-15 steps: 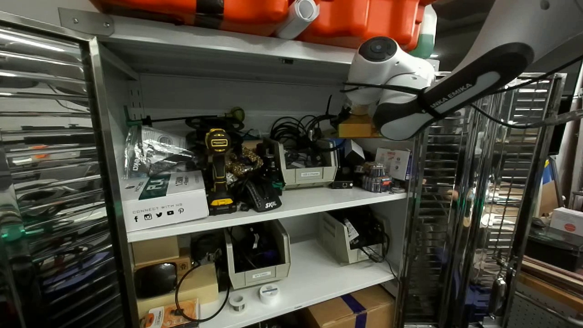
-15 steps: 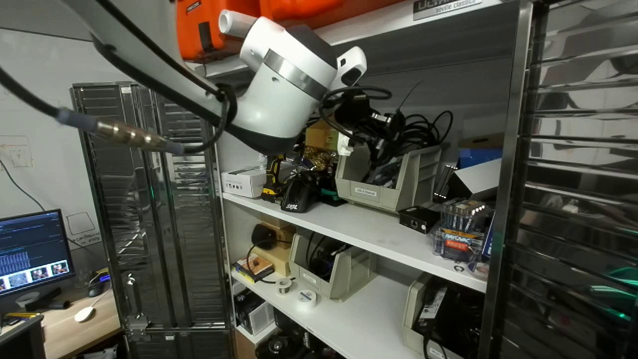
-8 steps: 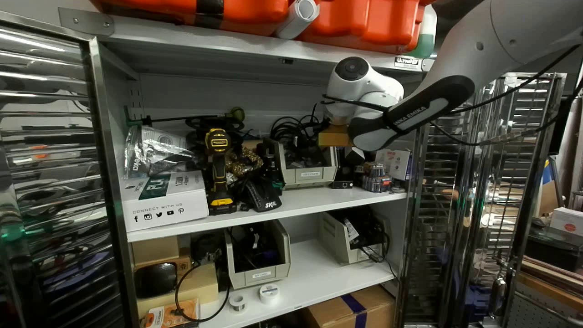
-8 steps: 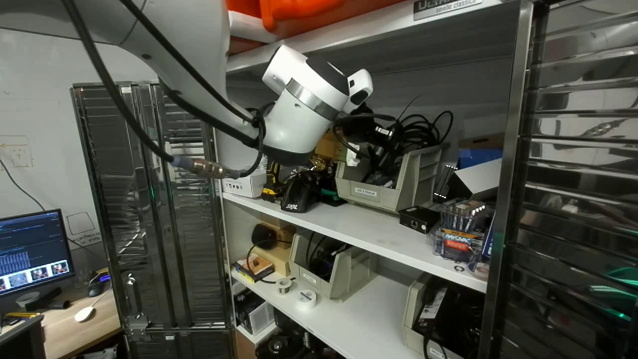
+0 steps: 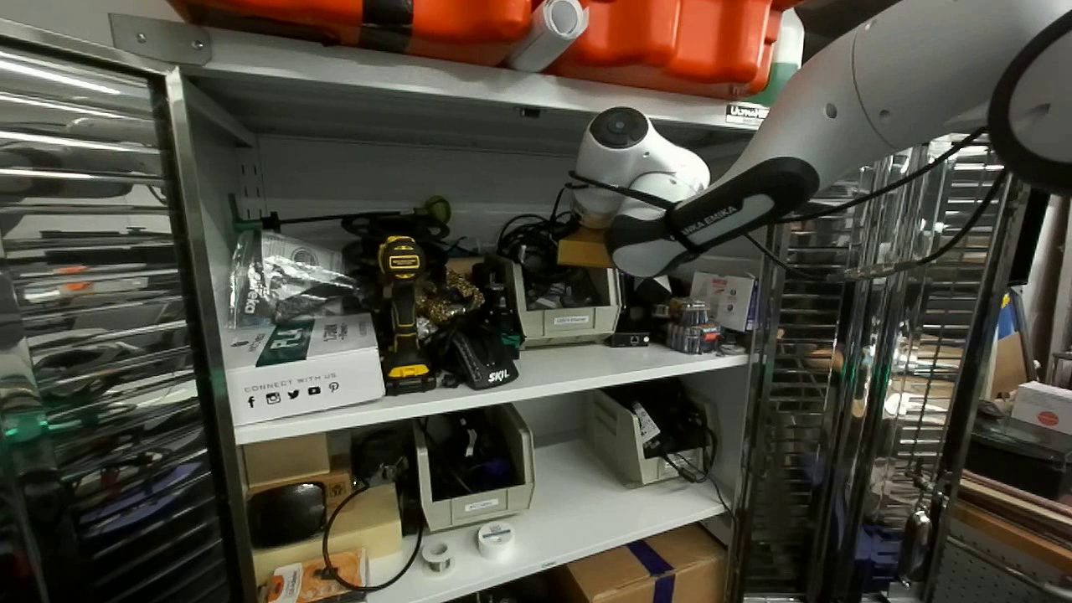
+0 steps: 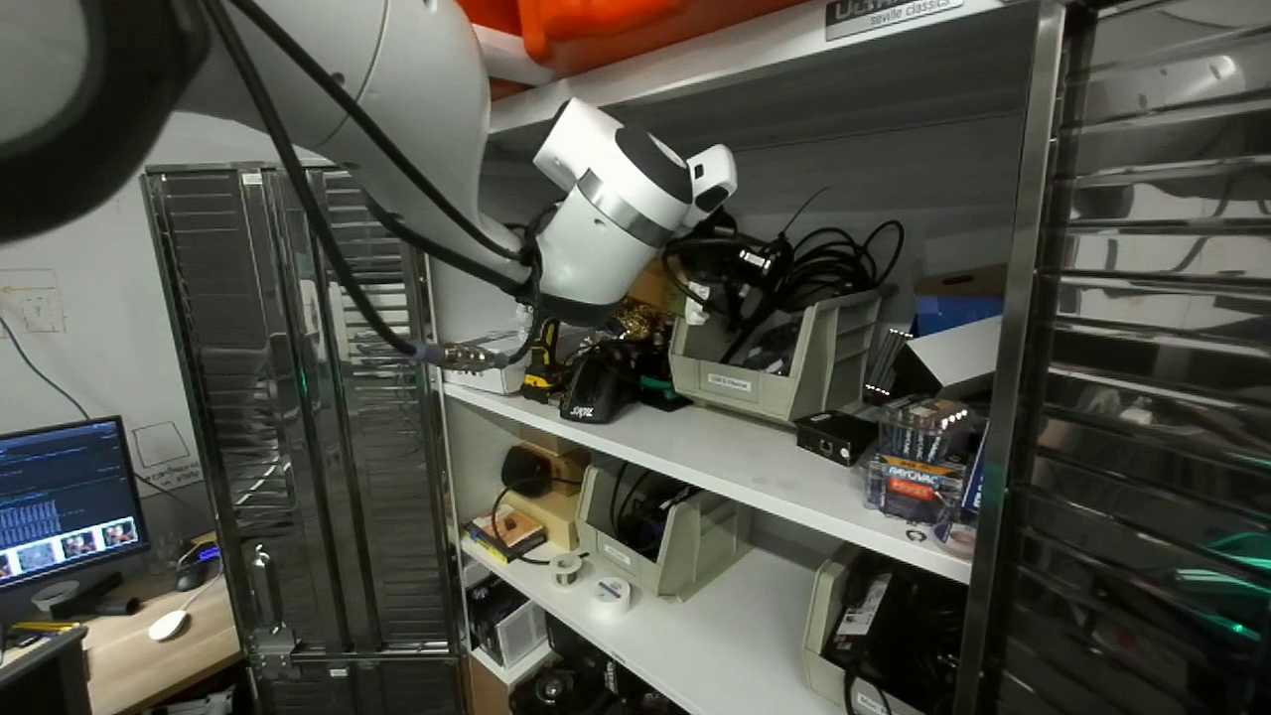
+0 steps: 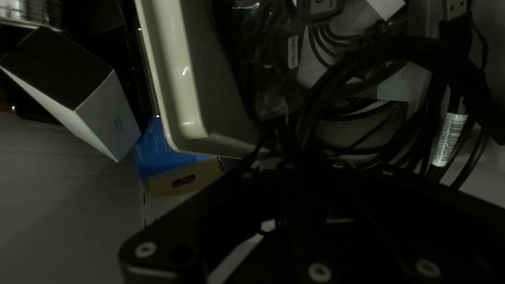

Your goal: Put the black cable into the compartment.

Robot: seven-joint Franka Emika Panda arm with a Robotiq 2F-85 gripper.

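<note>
The compartment (image 5: 352, 180) is the wide white-walled bay holding a yellow-and-black drill (image 5: 402, 310) and a white box (image 5: 306, 368); it also shows in an exterior view (image 6: 894, 169). My gripper (image 6: 773, 263) is inside it, above a grey open bin (image 6: 735, 382) of cables. In the wrist view the gripper (image 7: 302, 161) looks shut on a looped black cable (image 7: 335, 75), which rises from between its fingertips. The picture is dark there, and the held cable overlaps other black cables (image 6: 864, 253). In an exterior view the robot's hand mostly hides the gripper.
The bin wall (image 7: 177, 79) and a tilted white box (image 7: 106, 122) are close by in the wrist view. A battery pack (image 6: 914, 467) and a black box (image 6: 834, 435) stand on the same shelf. The top shelf edge (image 5: 419, 75) is overhead. Metal doors (image 6: 1172, 348) flank the bay.
The hand has moved down and shifted leftward in an exterior view, carrying the black cable with it over the bin. The shelf items have stayed in place.
</note>
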